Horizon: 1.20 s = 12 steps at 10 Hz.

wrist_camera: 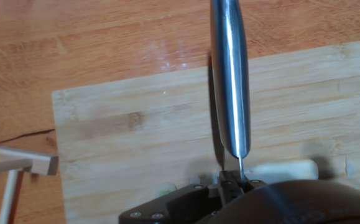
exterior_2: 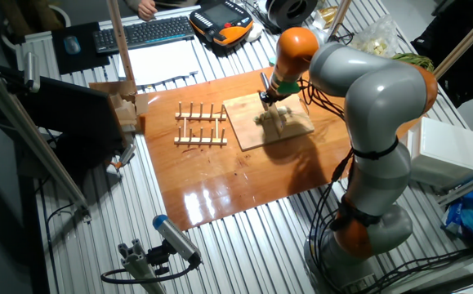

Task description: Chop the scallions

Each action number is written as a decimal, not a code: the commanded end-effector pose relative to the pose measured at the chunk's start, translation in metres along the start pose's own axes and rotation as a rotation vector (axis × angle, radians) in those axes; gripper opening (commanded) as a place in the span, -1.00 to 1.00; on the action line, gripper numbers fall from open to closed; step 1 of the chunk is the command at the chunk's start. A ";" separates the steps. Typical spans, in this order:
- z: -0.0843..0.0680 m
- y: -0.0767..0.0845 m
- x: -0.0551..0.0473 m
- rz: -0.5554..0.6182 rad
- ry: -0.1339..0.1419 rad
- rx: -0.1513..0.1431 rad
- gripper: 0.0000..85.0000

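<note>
In the hand view a steel knife blade (wrist_camera: 229,74) runs away from my gripper (wrist_camera: 232,182), which is shut on the knife's handle end. The blade stands over a light bamboo cutting board (wrist_camera: 136,124). A short, pale cream scallion piece (wrist_camera: 282,168) lies on the board just right of the blade's base, partly hidden by the hand. A tiny pale bit (wrist_camera: 167,185) lies to the left of the gripper. In the fixed view my gripper (exterior_2: 269,95) hovers low over the board (exterior_2: 248,122); there the scallion shows on the board.
A small wooden dowel rack (exterior_2: 201,124) stands left of the cutting board, and its corner (wrist_camera: 18,165) shows in the hand view. Both rest on a glossy wooden tabletop (exterior_2: 220,180). A wooden block stand (exterior_2: 122,102) is at the far left, a white box (exterior_2: 444,147) at right.
</note>
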State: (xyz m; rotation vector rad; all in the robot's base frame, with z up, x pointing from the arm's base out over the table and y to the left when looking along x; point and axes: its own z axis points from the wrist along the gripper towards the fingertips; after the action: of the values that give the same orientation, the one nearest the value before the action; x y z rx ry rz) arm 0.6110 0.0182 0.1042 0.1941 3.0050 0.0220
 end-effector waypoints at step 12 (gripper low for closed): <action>0.025 0.000 0.001 -0.006 -0.030 -0.004 -1.00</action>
State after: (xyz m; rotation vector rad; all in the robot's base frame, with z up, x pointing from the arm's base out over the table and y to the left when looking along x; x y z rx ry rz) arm 0.6126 0.0188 0.0781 0.1856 2.9742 0.0243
